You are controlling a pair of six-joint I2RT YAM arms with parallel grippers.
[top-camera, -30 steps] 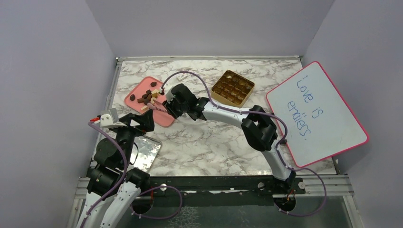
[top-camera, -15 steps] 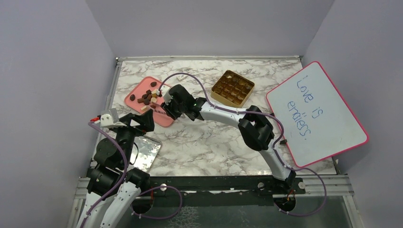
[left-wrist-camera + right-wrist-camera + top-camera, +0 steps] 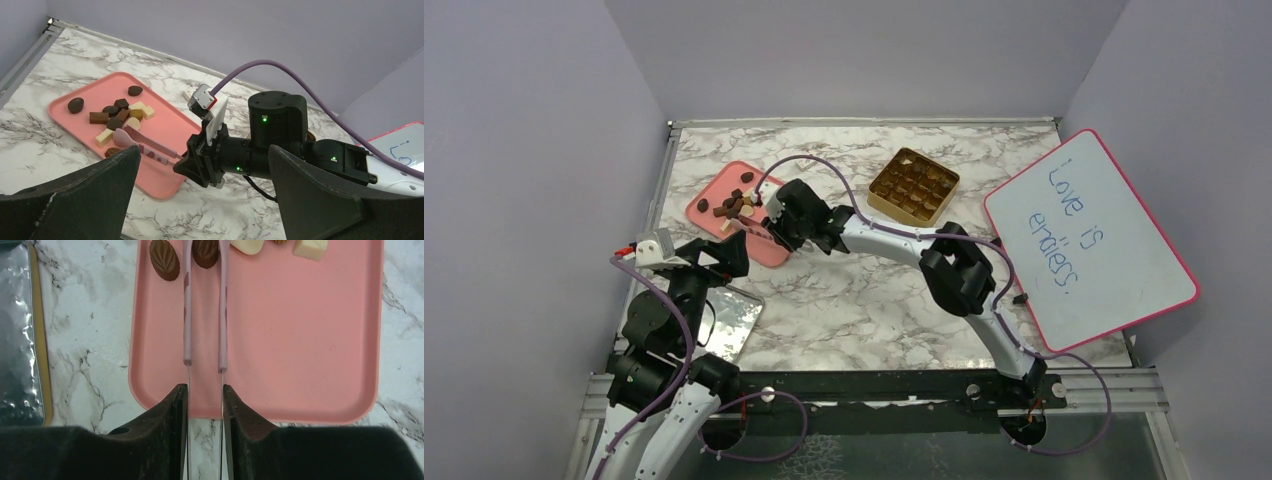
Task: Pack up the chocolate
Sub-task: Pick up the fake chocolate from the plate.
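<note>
The chocolate (image 3: 732, 206) lies as several dark brown and cream pieces at the far end of a pink tray (image 3: 769, 250). My right gripper (image 3: 205, 395) is shut on pink tweezers (image 3: 187, 315), which reach out over the tray. A dark brown piece (image 3: 206, 252) sits between the tweezer arms at the top edge of the right wrist view; the tips are cut off there. A leaf-shaped piece (image 3: 164, 259) lies just left of them. My left gripper (image 3: 205, 200) hangs open and empty near the tray's front corner. The gold box (image 3: 913, 185) stands to the right of the tray.
A shiny foil-faced lid (image 3: 729, 320) lies on the marble table by the left arm. A pink-framed whiteboard (image 3: 1089, 240) with handwriting leans at the right. Purple walls close in the table on three sides.
My right arm has sunk slightly, its gripper staying at nearly the same place over the tray. The tweezer arms have been squeezed a little narrower. The left arm has not moved.
</note>
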